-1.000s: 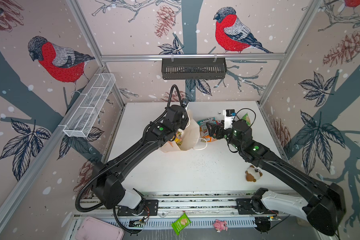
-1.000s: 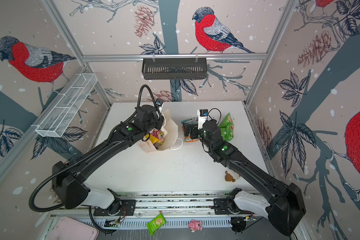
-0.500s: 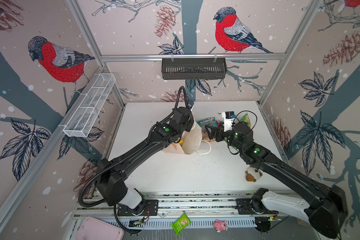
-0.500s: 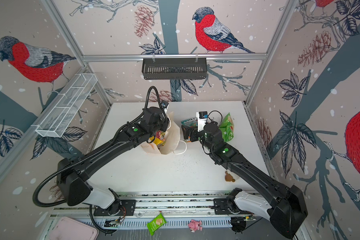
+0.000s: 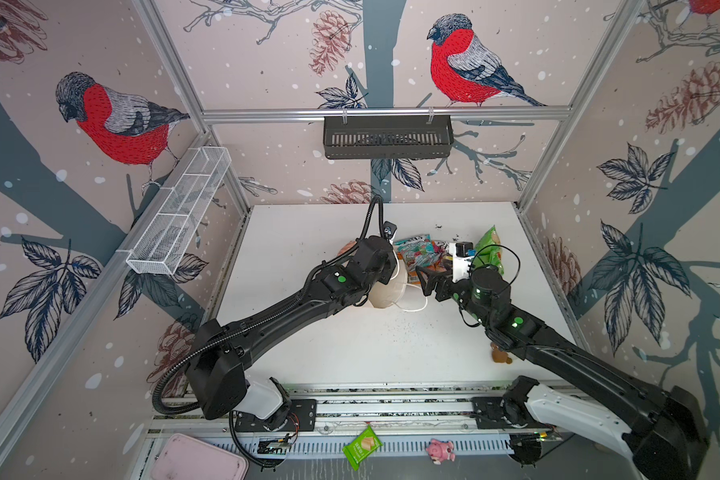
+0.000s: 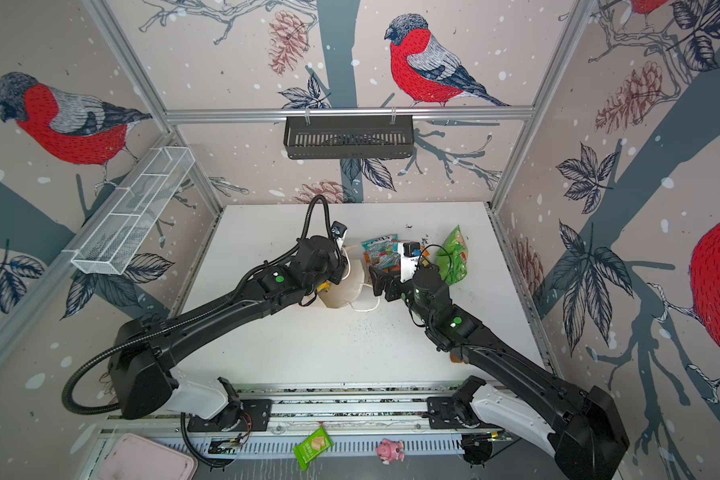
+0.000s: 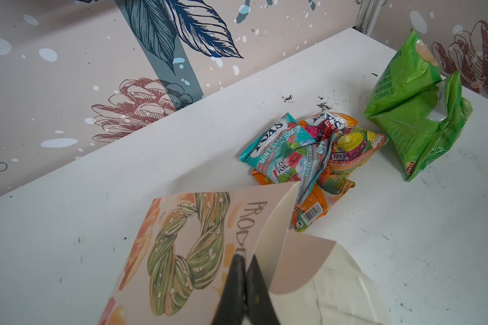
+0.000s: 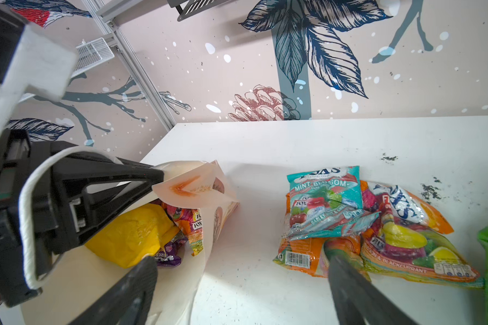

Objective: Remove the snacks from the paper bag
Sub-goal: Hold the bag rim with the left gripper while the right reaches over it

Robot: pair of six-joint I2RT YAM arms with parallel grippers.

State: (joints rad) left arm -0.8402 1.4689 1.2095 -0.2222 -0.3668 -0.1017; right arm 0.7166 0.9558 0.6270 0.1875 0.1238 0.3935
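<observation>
Plainly, the paper bag [image 8: 206,183] gapes — yellow, purple snacks [image 8: 135,233] inside.

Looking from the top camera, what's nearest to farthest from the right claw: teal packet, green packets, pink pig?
1. Teal packet, just behind the right gripper.
2. Green packets, farther back, on the right.
3. Pink pig, far away at the very front.

Both arms stretched to frame centre, left gripper [image 7: 244,259] pinched shut on paper bag [image 7: 181,239], right gripper [image 5: 429,284] spread wide.
</observation>
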